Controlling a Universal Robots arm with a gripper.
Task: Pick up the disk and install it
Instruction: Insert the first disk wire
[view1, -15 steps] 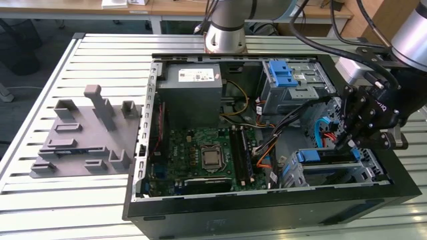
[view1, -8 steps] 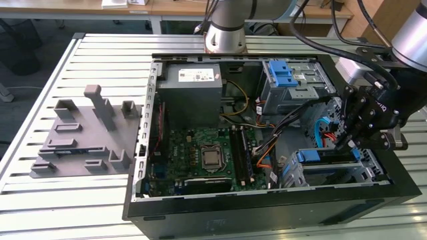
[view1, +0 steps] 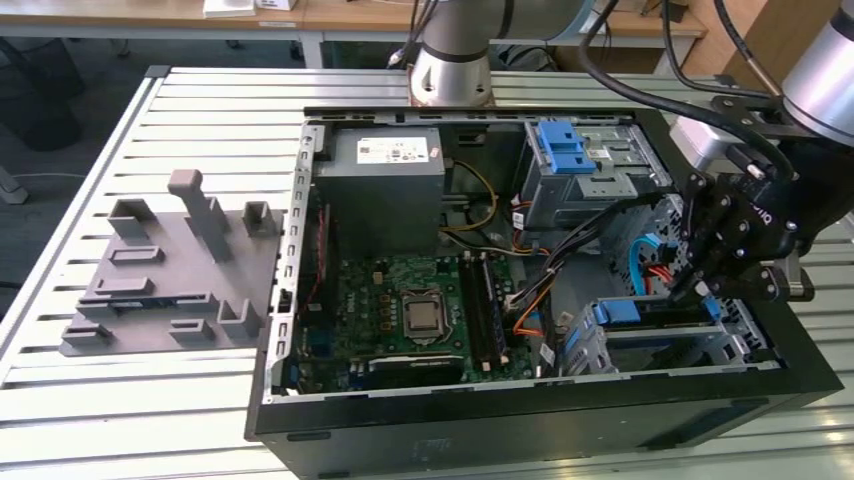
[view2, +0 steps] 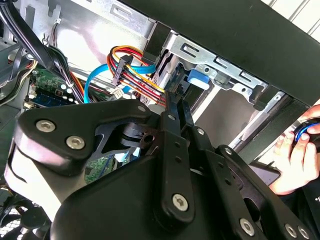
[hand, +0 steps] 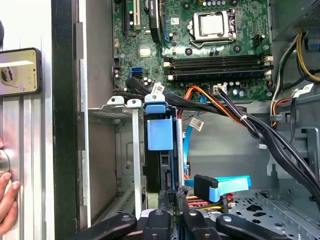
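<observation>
The gripper (hand: 174, 196) is reaching into the lower drive bay (hand: 134, 150) at the exterior view's right of the open computer case (view1: 287, 300). Its fingers are sitting close together and appear to be pinching the near edge of the disk (hand: 165, 170), which is standing on edge, partly inside the bay between the metal walls. The main risk, as I am judging it, is the disk going in crooked: if its blue side rails are not lining up with the bay's guides, pushing could jam it or make it slip in the narrow grip. The bundle of red, orange and blue cables (view2: 132, 70) is hanging just beside the fingertips and could get snagged or pinched behind the disk.
</observation>
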